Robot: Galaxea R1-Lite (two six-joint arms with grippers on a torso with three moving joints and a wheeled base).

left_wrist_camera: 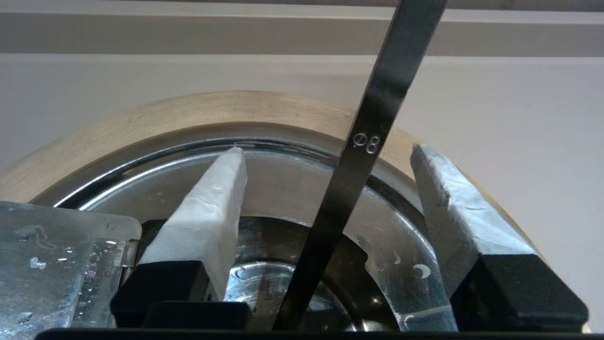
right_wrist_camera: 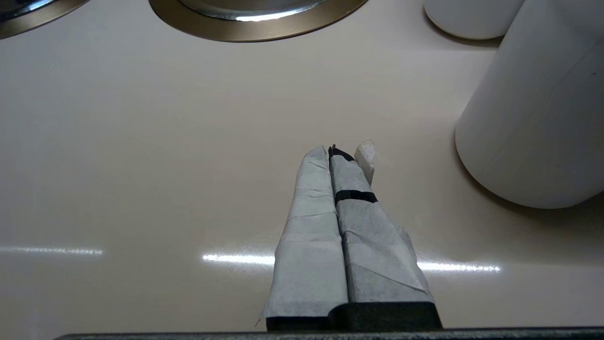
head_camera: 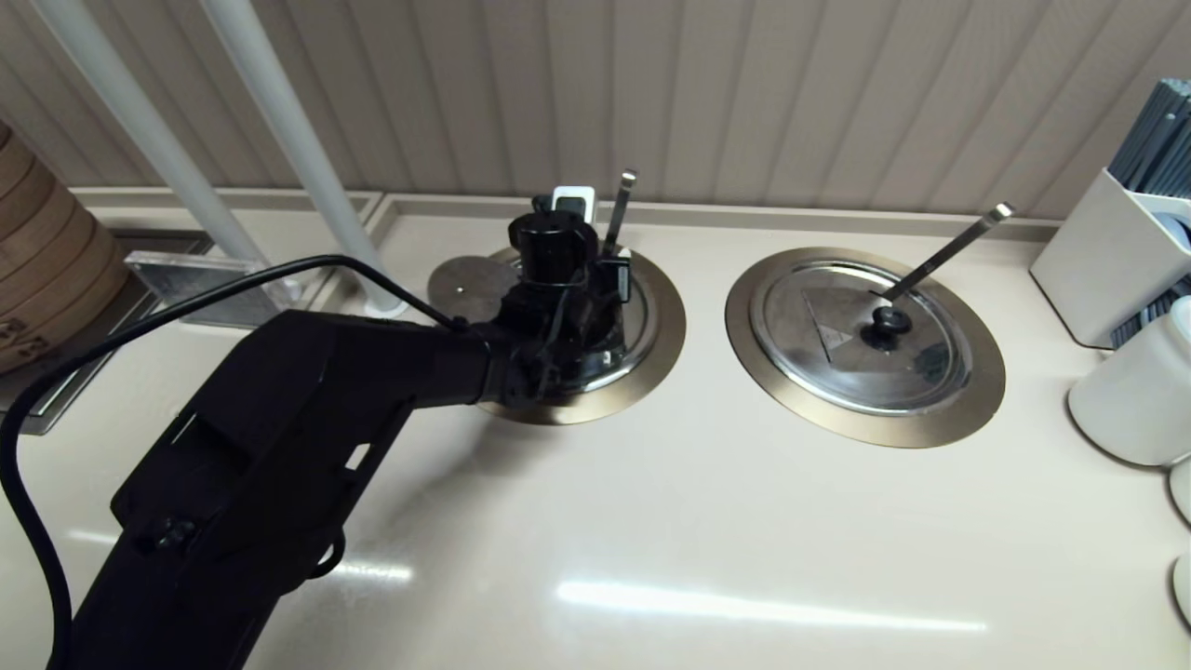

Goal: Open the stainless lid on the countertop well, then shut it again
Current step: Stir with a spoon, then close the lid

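Where left claw (left_wrist_camera: 325,156) hovers, stainless lid (left_wrist_camera: 283,184) half-hidden.

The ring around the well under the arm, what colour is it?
Brushed bronze-gold; the ring shows best in the left wrist view, beyond the open left pincer.

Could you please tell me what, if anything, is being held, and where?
Nothing is held: the left gripper is open astride the ladle handle; the right gripper is shut, empty.

Shiny steel lid (head_camera: 861,340) with black knob (head_camera: 890,321), bronze-toned rim (head_camera: 865,430), beige counter (head_camera: 651,521), seemingly white canister (head_camera: 1130,395).
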